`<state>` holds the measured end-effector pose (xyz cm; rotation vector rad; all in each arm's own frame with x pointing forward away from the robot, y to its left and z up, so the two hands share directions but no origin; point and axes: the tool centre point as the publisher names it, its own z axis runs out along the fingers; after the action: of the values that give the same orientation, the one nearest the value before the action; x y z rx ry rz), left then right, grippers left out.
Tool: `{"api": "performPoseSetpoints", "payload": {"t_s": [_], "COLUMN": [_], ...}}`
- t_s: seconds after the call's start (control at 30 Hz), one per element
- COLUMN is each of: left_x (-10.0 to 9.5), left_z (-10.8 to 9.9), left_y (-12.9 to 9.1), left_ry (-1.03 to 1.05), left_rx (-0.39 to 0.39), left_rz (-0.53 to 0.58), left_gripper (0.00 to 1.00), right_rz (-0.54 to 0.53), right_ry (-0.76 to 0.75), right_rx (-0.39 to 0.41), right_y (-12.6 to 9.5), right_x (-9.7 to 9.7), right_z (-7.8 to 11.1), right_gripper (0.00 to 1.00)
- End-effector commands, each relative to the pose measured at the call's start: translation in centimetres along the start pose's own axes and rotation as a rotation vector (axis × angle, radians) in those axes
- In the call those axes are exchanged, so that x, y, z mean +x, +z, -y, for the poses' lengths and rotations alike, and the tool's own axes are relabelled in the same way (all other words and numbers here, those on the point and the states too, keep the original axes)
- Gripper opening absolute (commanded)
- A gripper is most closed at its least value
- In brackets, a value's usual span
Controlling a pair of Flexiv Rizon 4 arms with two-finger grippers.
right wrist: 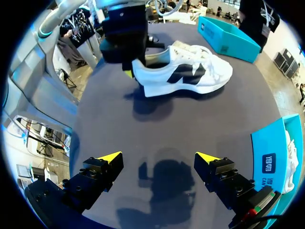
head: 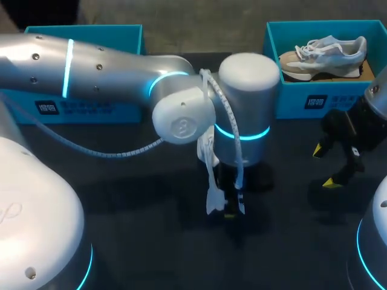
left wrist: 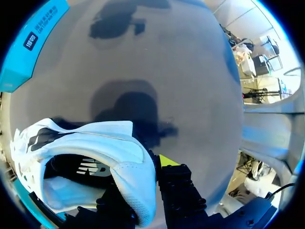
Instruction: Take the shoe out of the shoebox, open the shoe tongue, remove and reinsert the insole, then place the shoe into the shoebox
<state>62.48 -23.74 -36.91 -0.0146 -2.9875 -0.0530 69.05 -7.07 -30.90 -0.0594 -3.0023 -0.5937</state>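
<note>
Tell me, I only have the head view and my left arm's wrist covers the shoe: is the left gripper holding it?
Observer: Yes; the left wrist view shows the left gripper clamping the white shoe by its heel wall, a finger on each side.
Operator: Is the insole in?
Observer: A dark insole lies inside the opening.
Operator: Which way does it sit?
Observer: The right wrist view shows it sole-down, toe away from the gripper.

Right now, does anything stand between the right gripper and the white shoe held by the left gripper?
Nothing visible does. Only bare table lies between the open right gripper and the white shoe, which the left gripper holds by its heel.
</note>
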Motion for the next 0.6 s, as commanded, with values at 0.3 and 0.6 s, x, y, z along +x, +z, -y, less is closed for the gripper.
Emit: {"api": "performPoseSetpoints", "payload": {"t_s": [0.3,0.6], "left_x": [-3.8,-6.6], "left_z": [-6.2,-9.3], "left_y": [-8.7,-14.0], "left_ry": [0.077,0.066], "left_rx": [0.045,0.01], "left_rz": [-0.02,0.02], "left_gripper": [0.0,0.0], "right_rz": [0.002,0.002], "right_ry": [0.001,0.001], "right_rx": [0.002,0.002], "right_y": [0.0,0.0], "right_x": [0.1,0.1], "right_z": [0.0,0.0], "right_gripper": [1.0,1.0]}}
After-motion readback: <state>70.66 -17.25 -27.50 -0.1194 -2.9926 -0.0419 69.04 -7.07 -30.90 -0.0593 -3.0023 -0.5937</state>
